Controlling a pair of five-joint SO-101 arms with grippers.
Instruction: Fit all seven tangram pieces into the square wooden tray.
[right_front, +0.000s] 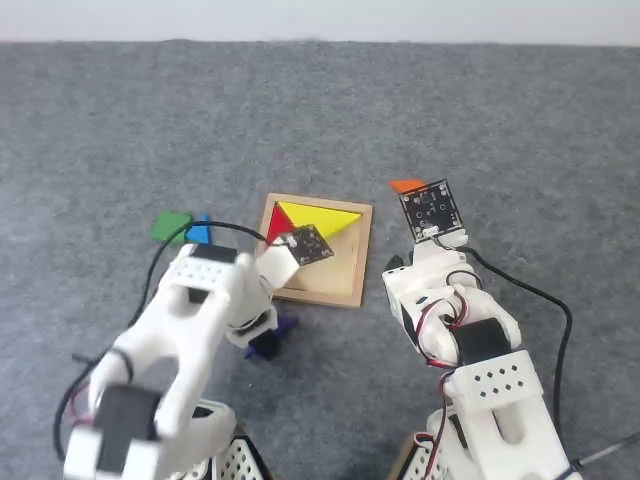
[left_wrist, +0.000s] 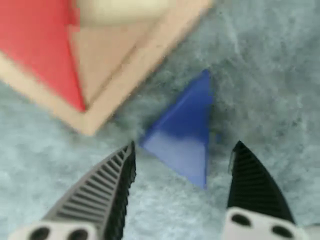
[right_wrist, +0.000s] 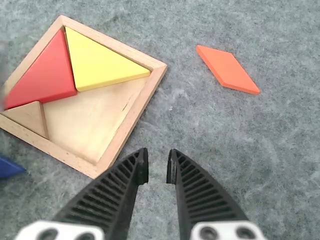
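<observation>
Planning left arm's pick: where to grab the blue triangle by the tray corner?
From straight above: the blue triangle lies flat on the carpet, so only its thin sides offer grip. Probably pinch the long edge against the opposite corner; the open left tool straddles it.

Red triangle (right_wrist: 45, 75), yellow triangle (right_wrist: 100, 62), orange parallelogram (right_wrist: 227, 69).
</observation>
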